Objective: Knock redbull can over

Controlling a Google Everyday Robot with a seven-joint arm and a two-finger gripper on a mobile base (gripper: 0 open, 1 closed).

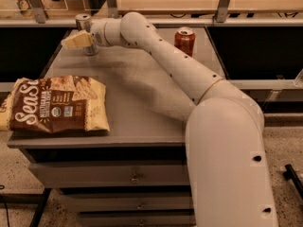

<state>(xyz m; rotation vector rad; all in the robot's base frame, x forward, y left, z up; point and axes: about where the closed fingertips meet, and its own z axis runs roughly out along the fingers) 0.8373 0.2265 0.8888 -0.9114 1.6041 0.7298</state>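
The redbull can [84, 26] is a slim silver-grey can that stands upright at the far left of the grey table [137, 103]. My gripper [75, 40] reaches across the table on the white arm [170, 65]. Its pale fingers [73, 40] lie in front of the can's middle and hide part of it. The can's silver top shows above the gripper and its base shows below it.
A shorter orange-red soda can [184, 40] stands upright at the far right of the table. A brown and cream chip bag [54, 104] lies flat at the front left. Shelf posts [111, 1] and a wooden counter stand behind the table.
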